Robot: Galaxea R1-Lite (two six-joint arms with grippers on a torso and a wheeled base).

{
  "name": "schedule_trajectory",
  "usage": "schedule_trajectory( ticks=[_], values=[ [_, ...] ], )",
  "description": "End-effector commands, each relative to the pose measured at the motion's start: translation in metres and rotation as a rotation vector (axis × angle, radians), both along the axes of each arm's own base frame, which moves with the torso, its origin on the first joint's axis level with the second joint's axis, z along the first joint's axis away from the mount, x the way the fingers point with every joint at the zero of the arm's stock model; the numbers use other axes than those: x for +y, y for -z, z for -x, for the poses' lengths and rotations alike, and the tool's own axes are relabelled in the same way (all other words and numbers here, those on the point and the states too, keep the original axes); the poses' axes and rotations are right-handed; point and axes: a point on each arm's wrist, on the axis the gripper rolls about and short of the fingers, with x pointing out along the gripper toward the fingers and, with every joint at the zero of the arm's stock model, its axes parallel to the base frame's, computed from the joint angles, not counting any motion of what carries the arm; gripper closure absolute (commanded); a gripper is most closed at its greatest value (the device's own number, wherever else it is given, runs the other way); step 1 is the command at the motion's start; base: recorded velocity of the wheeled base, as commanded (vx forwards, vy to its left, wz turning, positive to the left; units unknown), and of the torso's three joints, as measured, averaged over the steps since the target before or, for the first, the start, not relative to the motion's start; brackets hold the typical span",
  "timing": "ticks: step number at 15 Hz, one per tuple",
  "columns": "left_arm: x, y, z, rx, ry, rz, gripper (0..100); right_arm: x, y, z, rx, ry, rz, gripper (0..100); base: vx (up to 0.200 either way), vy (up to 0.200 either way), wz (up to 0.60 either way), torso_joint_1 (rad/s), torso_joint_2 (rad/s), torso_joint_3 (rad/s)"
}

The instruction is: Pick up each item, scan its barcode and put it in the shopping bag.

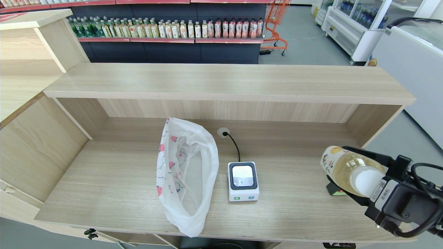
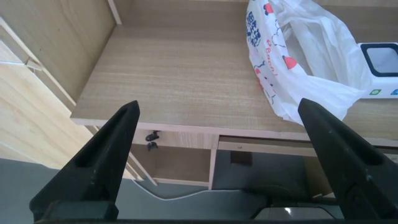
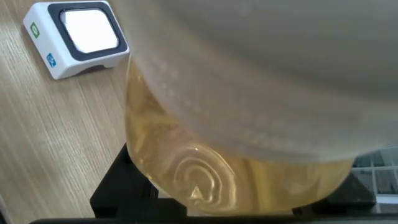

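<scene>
The bottle [image 1: 347, 166] of yellow liquid with a white cap is held on its side above the right end of the wooden counter [image 1: 294, 211], clamped between the fingers of the right gripper [image 1: 337, 169]. The barcode scanner [image 1: 243, 181] sits at mid-counter, well apart from the bottle. The white shopping bag [image 1: 207, 152] lies just beside the scanner, mouth open. The left gripper [image 2: 217, 106] is spread wide and empty off the counter's front left corner.

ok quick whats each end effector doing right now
left end effector: open, holding nothing
right end effector: closed, holding the bottle
</scene>
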Motion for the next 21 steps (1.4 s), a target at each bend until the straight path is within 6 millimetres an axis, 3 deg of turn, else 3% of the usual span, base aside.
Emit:
schedule_trajectory(
  ticks=[1, 9, 13, 21],
  values=[
    [0.000, 0.000, 0.000, 0.000, 0.000, 0.000, 0, -0.003, 0.003, 0.010, 0.000, -0.004, -0.004, 100, 0.000, 0.200, 0.00, 0.002, 0.00, 0.007],
    [0.000, 0.000, 0.000, 0.000, 0.000, -0.002, 0, -0.003, 0.011, 0.008, 0.087, -0.001, -0.058, 100, 0.000, 0.200, 0.00, -0.001, 0.00, 0.004],
    [0.000, 0.000, 0.000, 0.001, 0.000, -0.002, 0, -0.006, 0.032, -0.016, 0.246, -0.041, -0.090, 100, 0.000, 0.050, 0.00, 0.001, 0.00, 0.001],
    [0.000, 0.000, 0.000, 0.000, 0.000, 0.000, 0, -0.004, 0.057, -0.057, 0.212, -0.180, -0.025, 100, 0.000, 0.000, 0.00, 0.000, 0.00, 0.000]
  ],
)
